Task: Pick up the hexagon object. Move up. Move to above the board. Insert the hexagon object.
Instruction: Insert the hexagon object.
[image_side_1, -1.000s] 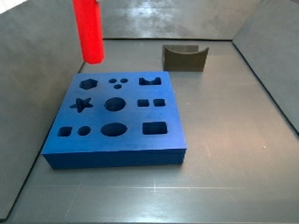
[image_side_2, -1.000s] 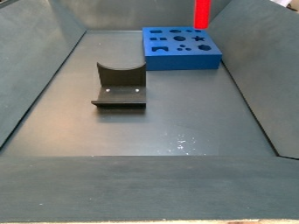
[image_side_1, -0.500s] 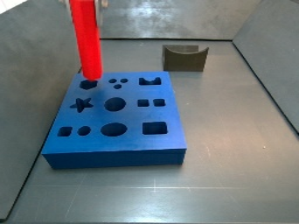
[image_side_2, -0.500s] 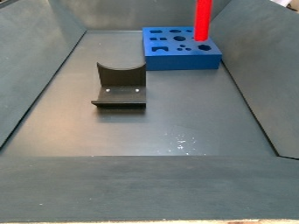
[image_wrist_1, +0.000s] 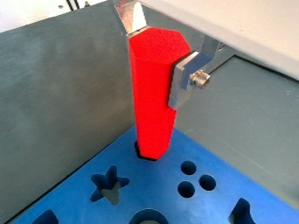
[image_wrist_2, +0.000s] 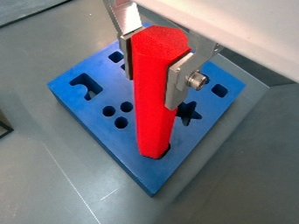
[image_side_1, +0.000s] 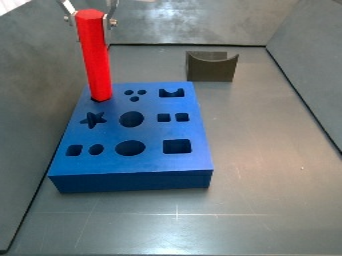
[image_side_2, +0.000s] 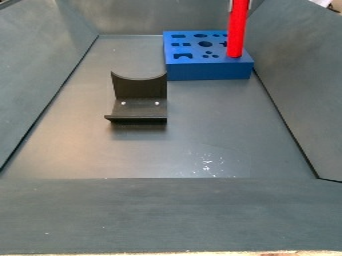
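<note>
Nearest the side cameras, bare grey counter (image_side_1: 254, 215), walled on the sides.

Next back in a side view: the fixture (image_side_2: 135, 98), dark L-shaped bracket on its base plate, standing apart from the board. Also seen in a side view (image_side_1: 211, 65) beyond the board's far right corner, not touching it.

Board (image_side_1: 134, 137): thick blue block lying flat on the counter. Top face shows star, circles, squares and other cut-outs. Also visible in a side view (image_side_2: 207, 56), and close up in both wrist views (image_wrist_1: 205, 192) (image_wrist_2: 111, 96).

Hexagon object (image_side_1: 94, 58): red bar, upright, lower end just above a hole at a corner of the board. In a wrist view (image_wrist_1: 155, 92) the base is just above the dark opening beside the star cut-out; in a wrist view (image_wrist_2: 156, 87) the same, at the board's corner nearest the edge. Its whole length stands above the board surface. Seen in a side view (image_side_2: 237, 27) at the board's far left corner.

Claw (image_wrist_1: 156, 48): at the top of the bar, silver finger plates (image_wrist_2: 183, 74) pressed flat on opposite faces — clenched on the hexagon object. Also in a wrist view (image_wrist_2: 149, 45). In a side view only the fingertips show at the bar's top (image_side_1: 88, 12), near the frame edge.
</note>
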